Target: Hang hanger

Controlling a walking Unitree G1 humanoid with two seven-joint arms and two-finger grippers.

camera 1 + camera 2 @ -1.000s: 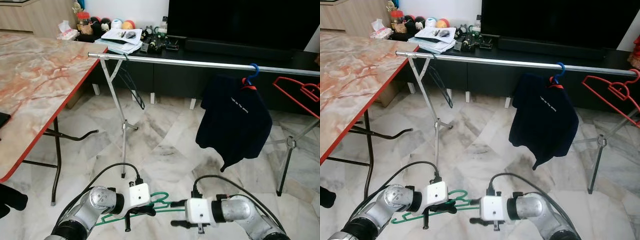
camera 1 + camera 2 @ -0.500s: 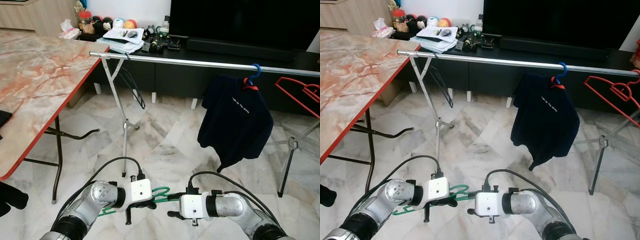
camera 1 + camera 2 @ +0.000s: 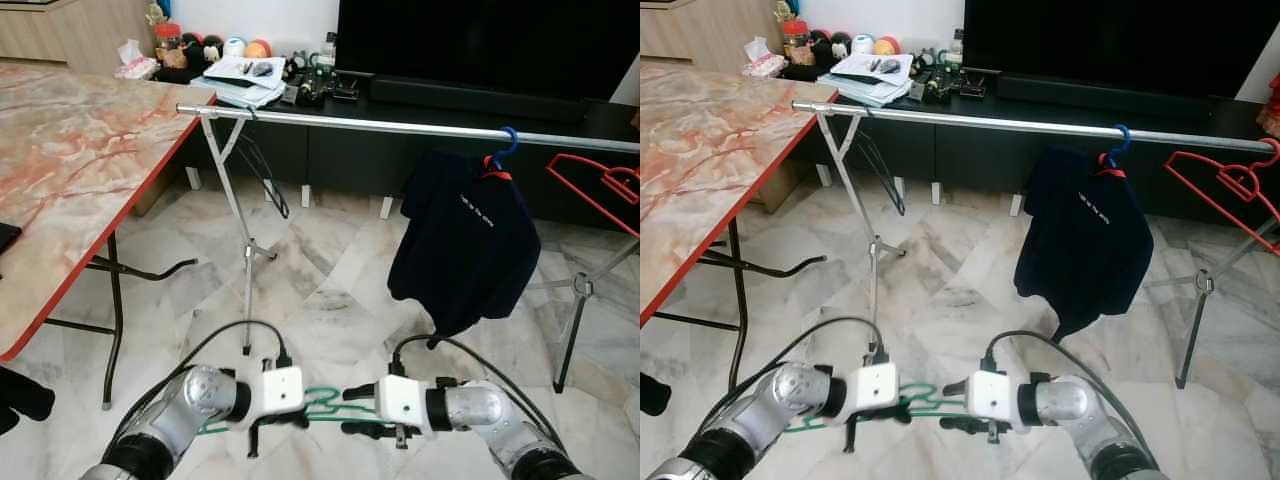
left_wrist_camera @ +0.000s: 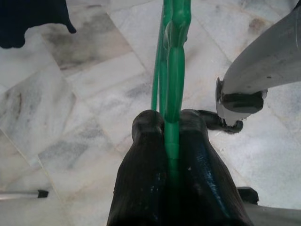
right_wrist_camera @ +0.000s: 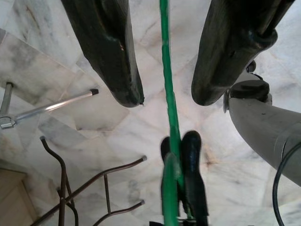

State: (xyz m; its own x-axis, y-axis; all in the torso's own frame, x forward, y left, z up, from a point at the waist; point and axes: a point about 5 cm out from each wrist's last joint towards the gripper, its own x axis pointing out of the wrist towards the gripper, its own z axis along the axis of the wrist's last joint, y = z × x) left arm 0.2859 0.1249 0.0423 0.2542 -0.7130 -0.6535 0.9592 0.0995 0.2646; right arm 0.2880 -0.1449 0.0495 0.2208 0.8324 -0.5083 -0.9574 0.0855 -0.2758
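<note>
Hanger [image 3: 325,404] clamped in left gripper [image 3: 292,418] jaws; right gripper [image 3: 362,411] jaws spread around it.

Bright, even indoor light, soft shadows, sharp head views; wrist close-ups slightly soft.

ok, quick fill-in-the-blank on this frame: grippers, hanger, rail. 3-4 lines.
1. The left gripper is shut on the ____ hanger.
2. The right gripper has its fingers ____ on either side of the hanger's bar.
3. The dark shirt hangs from the rail on a ____ hook.
4. The ____ hanger hangs empty at the rail's right end.

Missing words: green; open; blue; red
</note>
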